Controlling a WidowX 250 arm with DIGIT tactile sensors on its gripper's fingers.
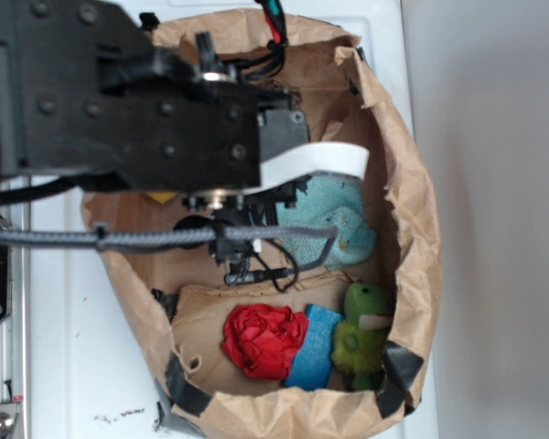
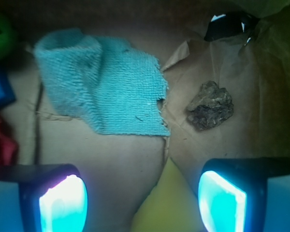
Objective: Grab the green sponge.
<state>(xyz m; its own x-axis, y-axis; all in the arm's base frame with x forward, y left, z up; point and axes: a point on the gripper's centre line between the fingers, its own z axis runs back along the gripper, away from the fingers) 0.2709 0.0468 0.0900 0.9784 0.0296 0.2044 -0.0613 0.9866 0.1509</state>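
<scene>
A yellow-green wedge point(image 2: 166, 205), seemingly the green sponge, lies on the brown paper floor at the bottom of the wrist view. My gripper point(image 2: 142, 203) is open above it, and the wedge sits between the two glowing fingertips point(image 2: 63, 203), nearer the right one. Nothing is held. In the exterior view the arm point(image 1: 128, 101) covers the gripper, and only a small yellowish corner point(image 1: 162, 196) shows beneath it.
A teal cloth point(image 2: 101, 82) lies ahead, also seen in the exterior view point(image 1: 334, 215). A brown rock point(image 2: 210, 105) is at the right. A red crumpled cloth point(image 1: 263, 340), a blue block point(image 1: 313, 347) and a green plush toy point(image 1: 361, 334) sit together. Paper bag walls point(image 1: 412, 219) enclose everything.
</scene>
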